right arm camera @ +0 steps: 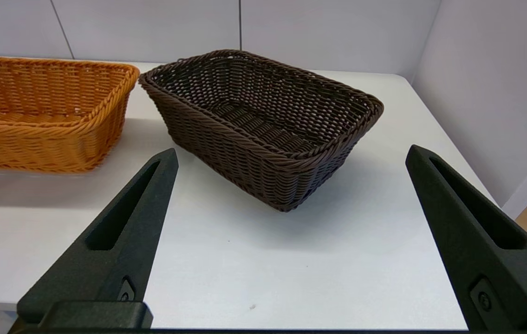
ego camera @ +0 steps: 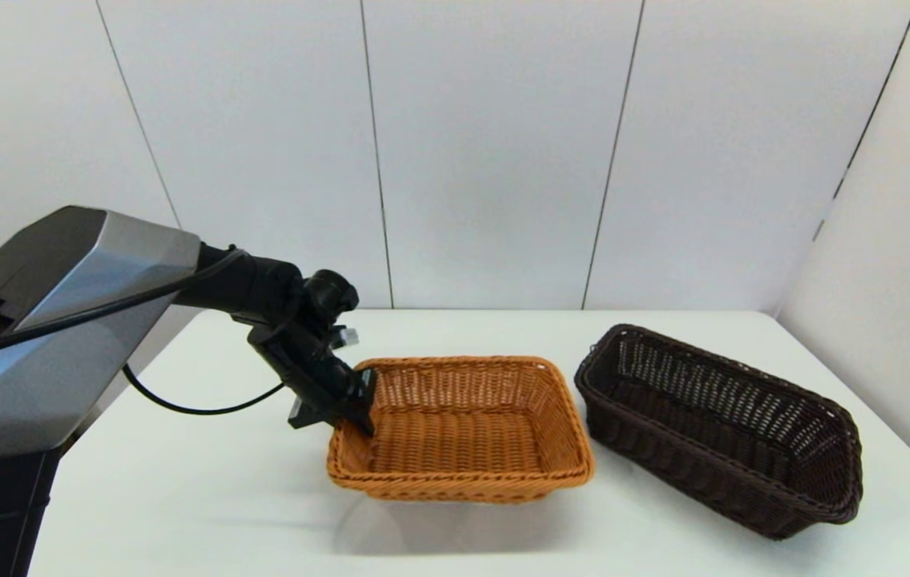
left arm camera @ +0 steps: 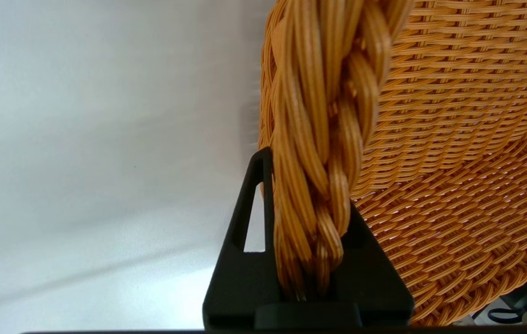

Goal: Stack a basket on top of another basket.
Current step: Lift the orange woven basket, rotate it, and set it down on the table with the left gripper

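Left end effector clamped on orange-tan basket rim, left end, resting on bench. Dark brown basket just right, on bench. Right end effector wide open, near bench edge. No legible writing.

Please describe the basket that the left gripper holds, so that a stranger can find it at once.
On the white table, two wicker baskets sit side by side. It is the orange-tan basket on the left, its braided rim clamped by the left gripper; the dark brown basket stands untouched.
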{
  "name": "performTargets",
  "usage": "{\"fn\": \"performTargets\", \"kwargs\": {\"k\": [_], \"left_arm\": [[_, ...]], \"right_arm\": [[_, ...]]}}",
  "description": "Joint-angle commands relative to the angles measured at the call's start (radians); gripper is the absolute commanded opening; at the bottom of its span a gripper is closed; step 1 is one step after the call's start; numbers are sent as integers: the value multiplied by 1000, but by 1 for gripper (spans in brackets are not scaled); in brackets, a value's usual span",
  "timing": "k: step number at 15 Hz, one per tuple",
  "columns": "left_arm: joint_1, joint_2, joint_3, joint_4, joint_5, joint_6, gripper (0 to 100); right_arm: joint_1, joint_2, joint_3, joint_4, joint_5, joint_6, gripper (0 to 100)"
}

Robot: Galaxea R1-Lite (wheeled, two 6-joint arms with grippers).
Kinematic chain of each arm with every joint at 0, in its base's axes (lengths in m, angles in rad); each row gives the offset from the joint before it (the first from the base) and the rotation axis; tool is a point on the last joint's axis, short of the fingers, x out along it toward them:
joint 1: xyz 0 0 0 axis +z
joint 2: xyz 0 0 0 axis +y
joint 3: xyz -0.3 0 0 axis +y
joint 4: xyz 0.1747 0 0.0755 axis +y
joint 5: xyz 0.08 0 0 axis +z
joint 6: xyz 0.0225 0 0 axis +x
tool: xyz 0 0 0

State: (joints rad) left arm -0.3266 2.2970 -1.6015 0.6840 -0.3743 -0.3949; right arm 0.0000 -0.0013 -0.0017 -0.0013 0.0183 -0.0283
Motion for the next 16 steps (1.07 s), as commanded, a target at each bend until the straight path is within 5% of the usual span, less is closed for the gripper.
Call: {"fn": "performTargets", "kwargs": {"k": [1,10,11,16], "left_arm": [[-2,-1,0,-4,-3,-4,0],[-8,-4,0,-6,-23,-5,0],[-9,-4,0,-8,-25,-7,100],[-8,-4,0,-14,-23,-7,100]], "right_arm": [[0,0,0,0,0,1,100],[0,0,0,0,0,-1,100],[0,0,0,0,0,1,100],[0,1,0,0,0,-1,100]]}}
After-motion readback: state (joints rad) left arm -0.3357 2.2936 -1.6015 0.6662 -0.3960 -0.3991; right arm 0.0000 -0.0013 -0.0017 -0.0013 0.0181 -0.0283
